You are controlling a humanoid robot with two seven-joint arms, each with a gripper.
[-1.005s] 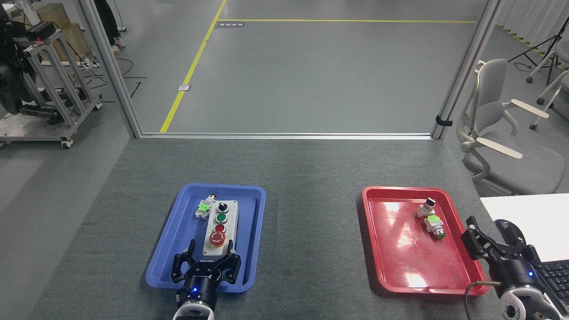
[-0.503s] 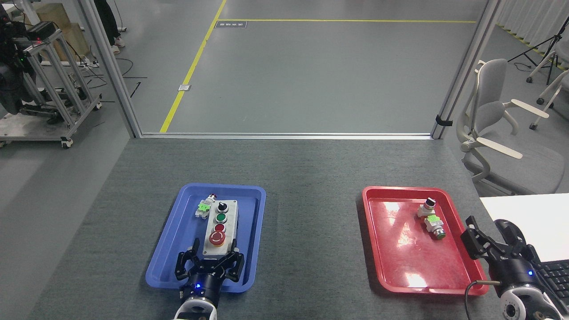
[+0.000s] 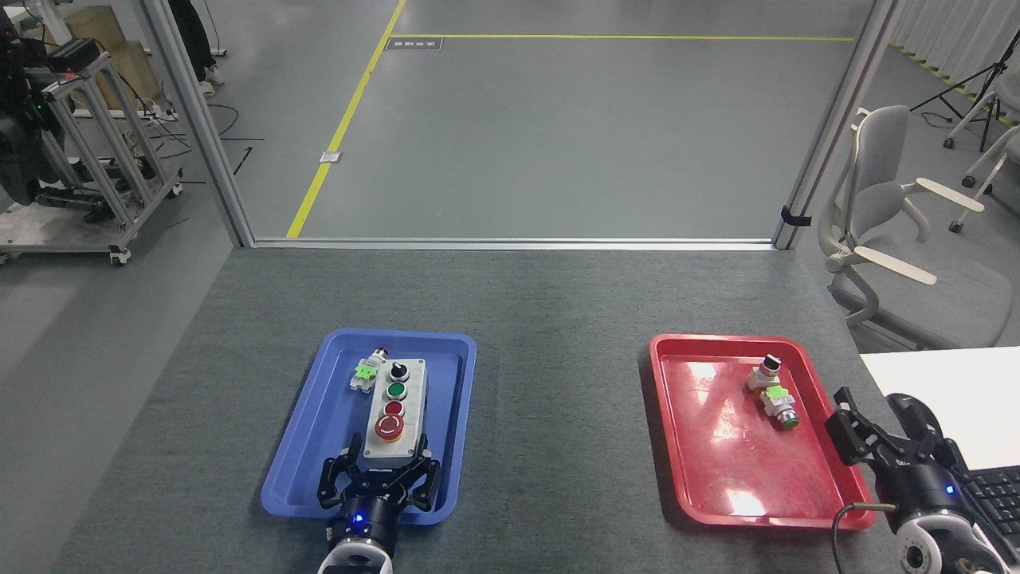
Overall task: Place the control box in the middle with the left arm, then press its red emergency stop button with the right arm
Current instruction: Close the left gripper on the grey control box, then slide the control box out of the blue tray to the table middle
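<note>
Head view: control box lying lengthwise in blue tray, not yet in the middle. Unmoved over the last second, red mushroom button at its near end. Left gripper slightly further right in view than a second ago, fingers spread wide either side of the box's near end, close to it but apparently grasping nothing; contact too fine to tell. Probably lining up for the grasp, so the transfer has not begun. Loose switch part just beside the box's far left corner. Right gripper parked near red tray, unchanged, fingers splayed and empty.
</note>
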